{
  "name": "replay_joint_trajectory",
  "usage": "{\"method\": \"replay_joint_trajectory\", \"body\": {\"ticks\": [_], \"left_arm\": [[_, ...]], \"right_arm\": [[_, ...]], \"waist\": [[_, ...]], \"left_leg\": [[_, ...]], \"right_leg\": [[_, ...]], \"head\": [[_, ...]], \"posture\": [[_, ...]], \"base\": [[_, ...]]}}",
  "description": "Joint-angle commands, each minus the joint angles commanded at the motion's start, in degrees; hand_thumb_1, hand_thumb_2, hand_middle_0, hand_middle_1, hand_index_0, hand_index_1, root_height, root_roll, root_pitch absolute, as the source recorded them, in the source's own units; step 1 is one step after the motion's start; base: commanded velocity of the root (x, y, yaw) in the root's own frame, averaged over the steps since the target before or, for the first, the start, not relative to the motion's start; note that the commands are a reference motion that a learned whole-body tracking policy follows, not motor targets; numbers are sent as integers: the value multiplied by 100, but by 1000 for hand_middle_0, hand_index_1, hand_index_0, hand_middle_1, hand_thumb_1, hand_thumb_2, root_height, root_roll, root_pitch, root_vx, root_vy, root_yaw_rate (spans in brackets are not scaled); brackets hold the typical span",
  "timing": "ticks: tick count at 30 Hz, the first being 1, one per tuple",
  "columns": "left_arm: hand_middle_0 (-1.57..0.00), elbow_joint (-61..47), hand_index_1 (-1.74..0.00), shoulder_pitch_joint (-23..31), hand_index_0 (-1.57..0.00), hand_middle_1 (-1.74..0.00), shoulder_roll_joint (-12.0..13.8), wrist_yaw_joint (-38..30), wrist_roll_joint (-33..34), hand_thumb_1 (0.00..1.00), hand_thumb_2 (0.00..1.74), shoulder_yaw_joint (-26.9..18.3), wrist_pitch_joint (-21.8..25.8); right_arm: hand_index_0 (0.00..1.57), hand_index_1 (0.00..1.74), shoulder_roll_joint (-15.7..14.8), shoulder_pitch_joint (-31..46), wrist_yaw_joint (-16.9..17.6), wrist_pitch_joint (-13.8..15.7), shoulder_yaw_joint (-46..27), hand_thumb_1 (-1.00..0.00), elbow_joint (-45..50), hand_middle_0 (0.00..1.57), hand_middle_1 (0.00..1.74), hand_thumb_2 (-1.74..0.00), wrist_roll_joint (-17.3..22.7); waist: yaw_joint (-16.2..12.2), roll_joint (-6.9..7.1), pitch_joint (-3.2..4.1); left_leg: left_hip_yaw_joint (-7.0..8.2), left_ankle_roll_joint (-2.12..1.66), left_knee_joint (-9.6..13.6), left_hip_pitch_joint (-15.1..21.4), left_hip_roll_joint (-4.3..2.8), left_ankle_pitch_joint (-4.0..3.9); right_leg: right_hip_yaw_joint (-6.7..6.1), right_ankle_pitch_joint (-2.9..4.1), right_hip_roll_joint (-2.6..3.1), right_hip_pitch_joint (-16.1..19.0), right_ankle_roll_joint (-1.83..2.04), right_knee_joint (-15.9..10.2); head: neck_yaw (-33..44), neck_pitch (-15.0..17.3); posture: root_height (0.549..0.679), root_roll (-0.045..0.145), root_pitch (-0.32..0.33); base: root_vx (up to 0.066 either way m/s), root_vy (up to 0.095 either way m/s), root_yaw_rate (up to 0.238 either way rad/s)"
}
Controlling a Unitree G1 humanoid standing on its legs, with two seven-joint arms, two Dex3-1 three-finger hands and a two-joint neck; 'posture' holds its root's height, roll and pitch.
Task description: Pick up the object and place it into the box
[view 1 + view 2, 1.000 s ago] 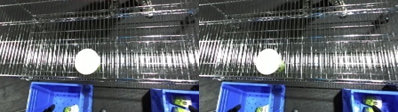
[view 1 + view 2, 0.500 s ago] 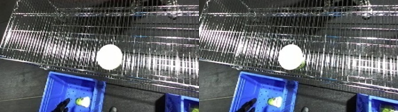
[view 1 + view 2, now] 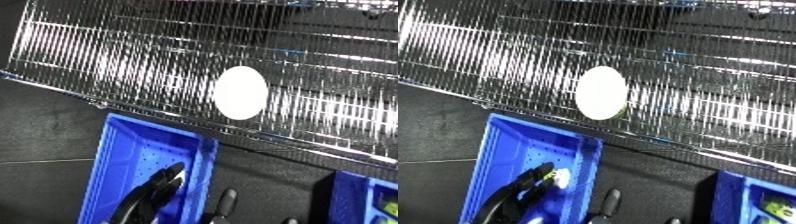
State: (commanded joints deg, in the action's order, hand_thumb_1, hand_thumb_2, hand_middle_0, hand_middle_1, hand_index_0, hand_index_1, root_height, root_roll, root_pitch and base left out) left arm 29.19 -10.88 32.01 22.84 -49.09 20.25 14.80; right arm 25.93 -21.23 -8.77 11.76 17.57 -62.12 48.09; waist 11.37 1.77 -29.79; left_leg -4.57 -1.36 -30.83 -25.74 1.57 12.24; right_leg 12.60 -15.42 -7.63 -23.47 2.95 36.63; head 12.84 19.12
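Storeroom-like place: wire shelving [image 3: 107, 65] above blue bins [image 3: 531, 155]

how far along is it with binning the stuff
A small pale object is already down inside the left blue bin, with the left hand right beside it; whether it has let go is unclear. The white oval object sits untouched on the wire shelf, so that looks left to do.
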Motion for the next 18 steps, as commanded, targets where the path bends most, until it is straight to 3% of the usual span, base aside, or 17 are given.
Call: {"method": "replay_joint_trajectory", "body": {"ticks": [4, 7, 13, 18], "left_arm": [[0, -1342, 0, 201, 0, 0, 348, -397, -276, 0, 0, -245, 419], [0, -2057, 0, 338, 0, 0, 422, -455, -474, 0, 0, -505, 664], [0, -2836, 0, 419, 0, 0, 301, -803, -464, 0, 0, -924, 1286], [0, -2997, 0, 385, 0, 0, 115, -1045, -204, 0, 0, -1136, 1584]], "right_arm": [[0, 0, 85, 243, -106, 53, -165, 0, -49, 0, 0, 0, 252], [0, 0, 61, 374, -190, 90, -285, 0, -133, 0, 0, 0, 386], [0, 0, -98, 451, -308, 116, -397, 0, -301, 0, 0, 0, 615], [0, 0, -234, 460, -326, 106, -404, 0, -354, 0, 0, 0, 748]], "waist": [[151, -10, 0], [258, 10, 0], [414, 110, 0], [488, 203, 0]], "left_leg": [[-65, -1, 21, -39, 54, 13], [-113, -1, 22, -73, 102, 29], [-214, -2, 26, -87, 161, 54], [-266, 2, -18, -88, 180, 92]], "right_leg": [[104, 18, -56, 3, 7, -13], [180, 26, -87, 2, 3, -11], [301, 50, -104, 48, 3, -39], [357, 72, -91, 102, 7, -54]], "head": [[-379, 59], [-648, 49], [-919, -57], [-959, -155]], "posture": [[652, 32, 79], [652, 32, 83], [653, 29, 85], [654, 25, 81]], "base": [[10, -33, 189], [14, -54, 189], [29, -68, 144], [41, -62, 45]]}}
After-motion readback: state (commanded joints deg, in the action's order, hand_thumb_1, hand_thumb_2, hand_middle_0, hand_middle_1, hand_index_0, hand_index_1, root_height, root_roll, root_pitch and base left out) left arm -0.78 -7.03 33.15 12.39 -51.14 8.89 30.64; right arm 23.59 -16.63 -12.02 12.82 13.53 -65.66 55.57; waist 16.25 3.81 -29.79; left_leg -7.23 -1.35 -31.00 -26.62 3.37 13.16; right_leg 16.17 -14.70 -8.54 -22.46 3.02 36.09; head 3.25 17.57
